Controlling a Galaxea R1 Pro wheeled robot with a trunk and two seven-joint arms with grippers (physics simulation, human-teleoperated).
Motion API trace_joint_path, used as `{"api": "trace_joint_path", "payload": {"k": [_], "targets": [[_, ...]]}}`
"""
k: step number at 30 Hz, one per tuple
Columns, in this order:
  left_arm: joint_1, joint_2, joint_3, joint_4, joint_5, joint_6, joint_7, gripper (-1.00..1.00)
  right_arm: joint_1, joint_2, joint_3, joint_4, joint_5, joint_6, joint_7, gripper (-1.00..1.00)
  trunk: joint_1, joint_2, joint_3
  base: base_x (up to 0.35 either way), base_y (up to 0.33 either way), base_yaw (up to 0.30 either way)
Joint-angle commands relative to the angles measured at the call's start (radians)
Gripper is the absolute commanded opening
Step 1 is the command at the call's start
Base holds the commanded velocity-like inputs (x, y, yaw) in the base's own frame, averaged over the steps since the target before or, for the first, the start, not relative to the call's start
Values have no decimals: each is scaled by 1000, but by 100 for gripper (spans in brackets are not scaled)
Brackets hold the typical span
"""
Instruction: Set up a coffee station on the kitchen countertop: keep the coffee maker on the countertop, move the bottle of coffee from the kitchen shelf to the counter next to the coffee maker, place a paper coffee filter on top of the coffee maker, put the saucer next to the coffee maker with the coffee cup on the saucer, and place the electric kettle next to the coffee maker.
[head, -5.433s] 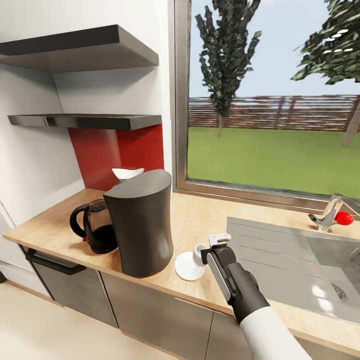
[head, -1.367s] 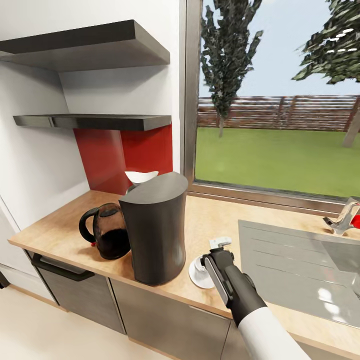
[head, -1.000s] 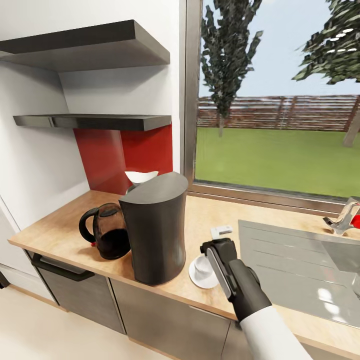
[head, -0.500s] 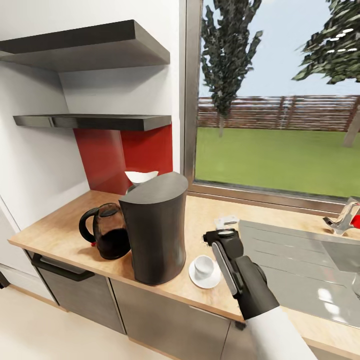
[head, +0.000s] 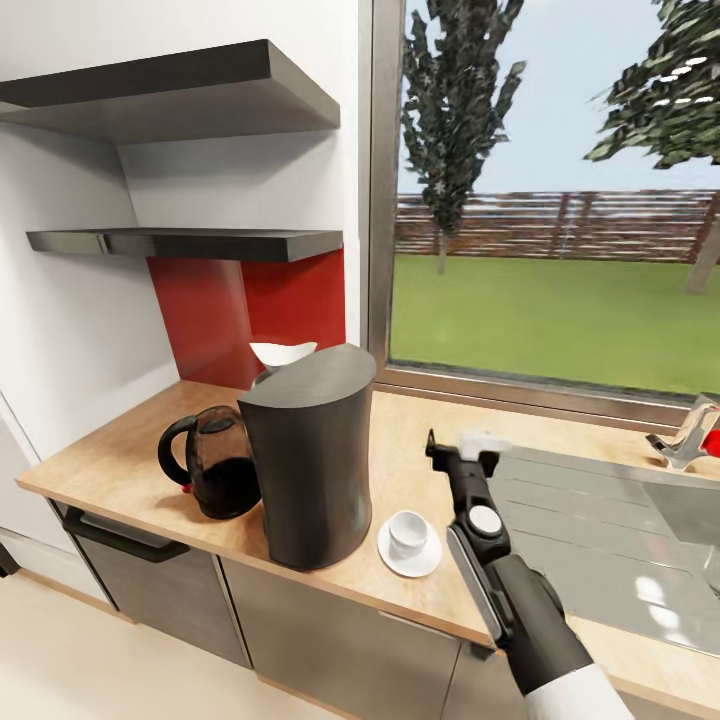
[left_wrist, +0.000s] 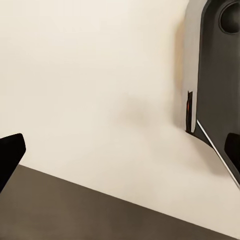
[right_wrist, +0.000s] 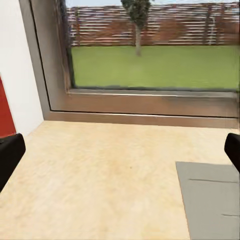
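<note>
Jaws spread and empty, the right arm (head: 500, 590) reaches up over the countertop (head: 400, 450) beside the coffee cup (head: 407, 530).

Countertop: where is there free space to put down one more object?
Bare wood lies between the saucer and the window sill, left of the sink. Also the corner by the red backsplash. Around the coffee maker and electric kettle it is crowded.

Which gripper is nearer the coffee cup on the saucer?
Right. The right gripper hangs open just above and behind the coffee cup; the left gripper faces pale floor beside a cabinet, away from it.
</note>
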Motion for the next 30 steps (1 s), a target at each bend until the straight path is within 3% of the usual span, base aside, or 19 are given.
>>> {"api": "trace_joint_path", "payload": {"k": [1,5,12,15,17,21,27,30], "targets": [[0,0,8,-1,-10,-2,1,100,17,-9,2,-1,-6,-57,-7,100,1,-2,-2,0,0,0],[0,-1,8,-1,-10,-3,0,100,68,-28,2,4,-4,-243,-7,100,1,-2,-2,0,0,0],[0,-1,9,-2,-10,-3,0,100,134,-32,1,100,-6,-522,-12,100,1,-2,-2,0,0,0],[0,-1,9,-2,-11,-3,0,100,154,-32,1,188,-6,-656,-23,100,1,-2,-2,0,0,0],[0,-1,9,-2,-11,-3,0,100,161,-32,0,262,-6,-763,-70,100,1,-2,-2,0,0,0],[0,-2,10,-3,-11,-3,0,100,164,-32,1,374,-6,-896,-145,100,1,-2,-2,0,0,0],[0,-8,8,-2,-12,-4,0,100,165,-21,5,661,-7,-1162,-170,100,1,-2,-2,0,0,0],[0,-10,8,-2,-12,-4,0,100,166,-14,5,716,-7,-1204,-171,100,1,-2,-2,0,0,0]]}}
